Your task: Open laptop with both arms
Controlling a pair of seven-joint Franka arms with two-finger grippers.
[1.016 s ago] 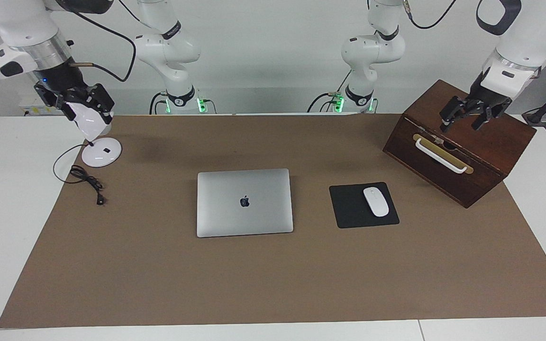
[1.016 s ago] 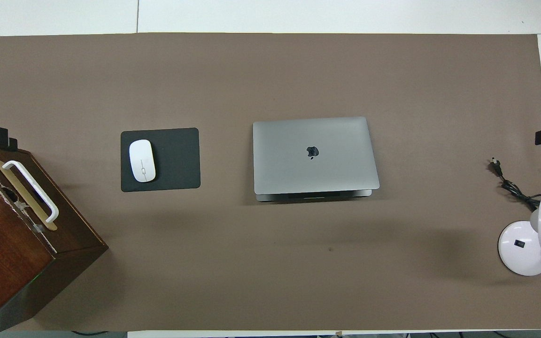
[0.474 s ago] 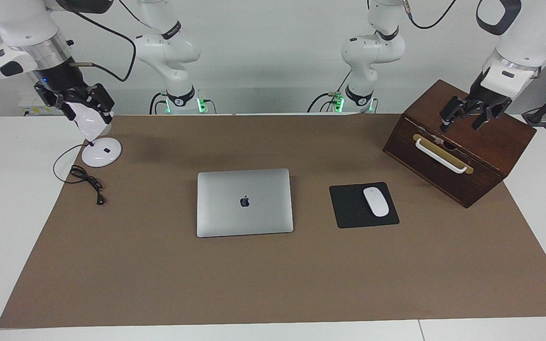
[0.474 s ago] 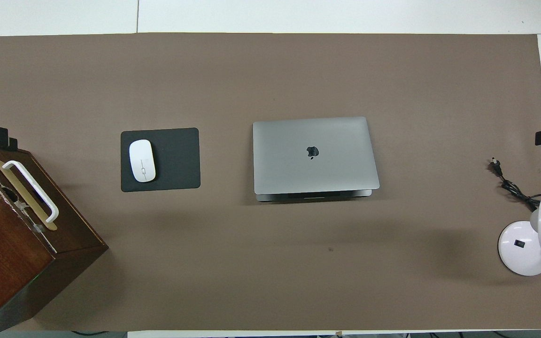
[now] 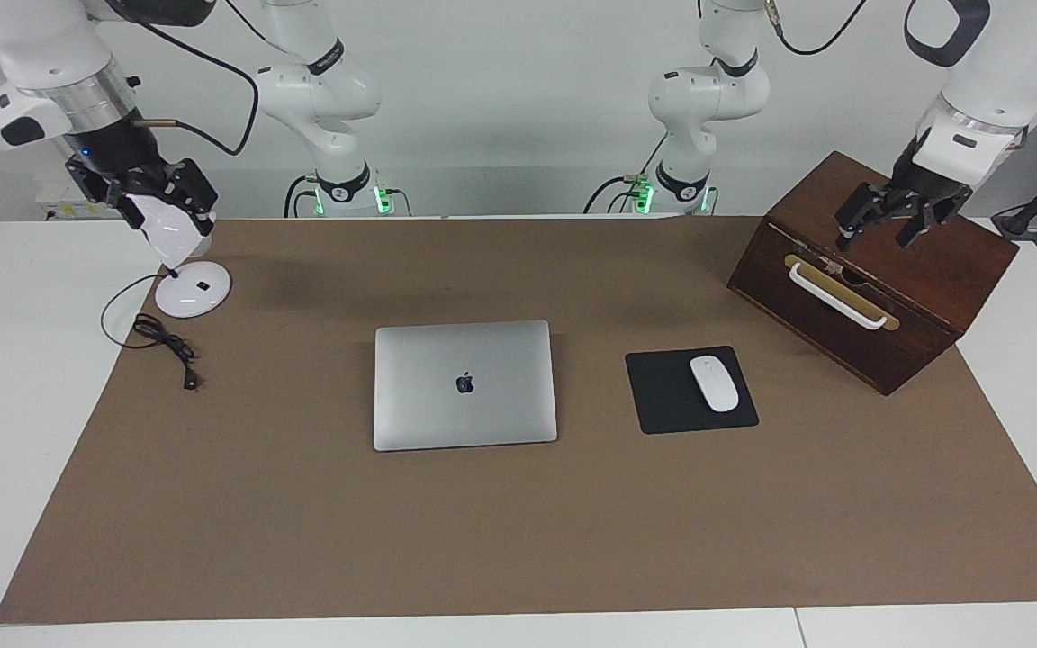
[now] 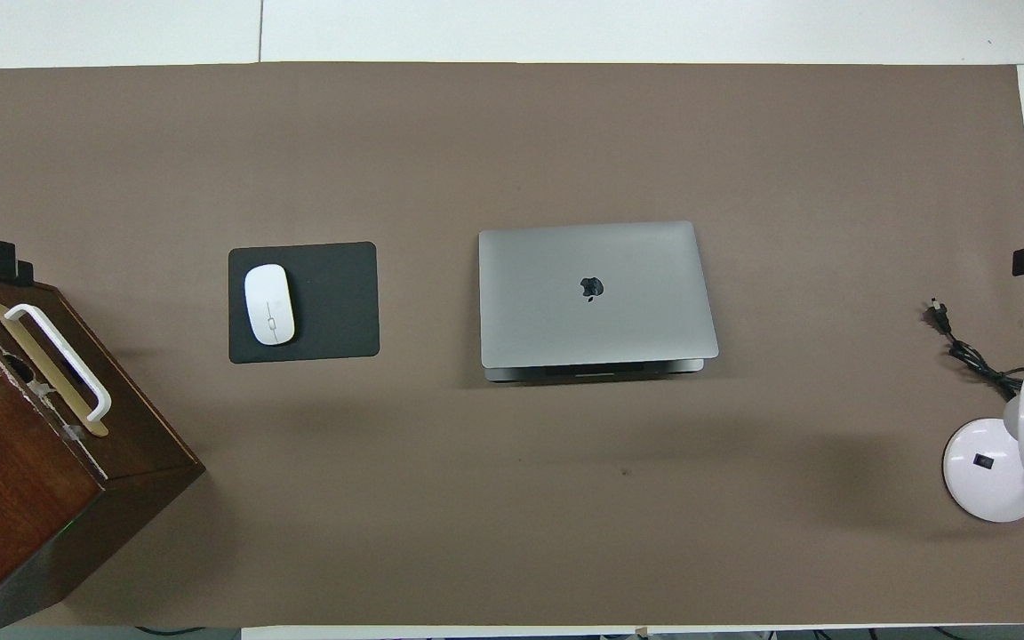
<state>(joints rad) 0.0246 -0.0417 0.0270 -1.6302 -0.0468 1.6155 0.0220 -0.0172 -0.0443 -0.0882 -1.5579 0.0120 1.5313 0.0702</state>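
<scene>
The laptop [image 5: 464, 385] [image 6: 596, 293] lies flat on the middle of the brown mat, lid down and dark apple logo up. Nothing touches it. My left gripper [image 5: 880, 236] hangs open over the wooden box at the left arm's end of the table, well away from the laptop. My right gripper [image 5: 151, 200] is raised over the white desk lamp at the right arm's end, also well away from it. My left gripper just shows at the left edge of the overhead view.
A wooden box [image 5: 924, 270] [image 6: 23, 498] with a white handle stands at an angle. A white mouse [image 5: 714, 383] rests on a black mouse pad [image 5: 662, 400] between box and laptop. The lamp base [image 5: 193, 290] and its black cord [image 5: 167, 346] lie at the mat's corner.
</scene>
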